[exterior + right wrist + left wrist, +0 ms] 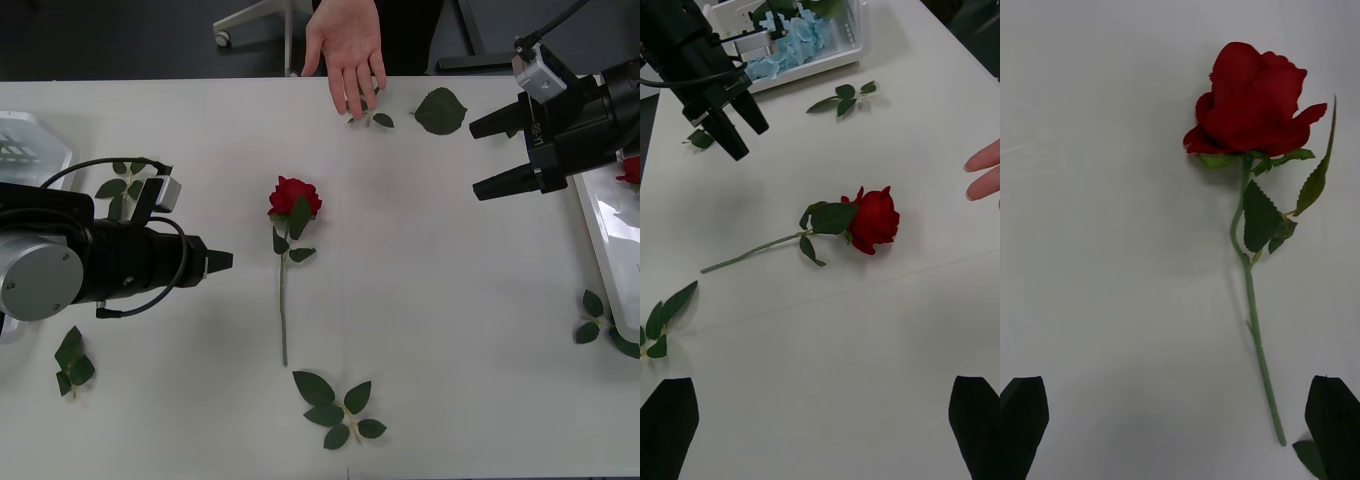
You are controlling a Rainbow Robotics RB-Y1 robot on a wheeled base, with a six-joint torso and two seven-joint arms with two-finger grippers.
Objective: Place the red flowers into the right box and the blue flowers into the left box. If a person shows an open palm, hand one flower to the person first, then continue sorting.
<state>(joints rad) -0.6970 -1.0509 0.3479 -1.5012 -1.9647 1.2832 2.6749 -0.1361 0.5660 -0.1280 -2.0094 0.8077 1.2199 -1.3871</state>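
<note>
Your left hand (222, 261), wide open and empty, is hovering beside the light, floppy rose (294, 197); pinch its thin stem.

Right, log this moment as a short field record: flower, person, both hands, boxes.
red rose: lying loose mid-table, stem toward the robot
person's open palm: at the table's far edge
left hand: open, empty, left of the rose
right hand: open, empty, raised near the right box
left box: holds blue hydrangeas
</note>
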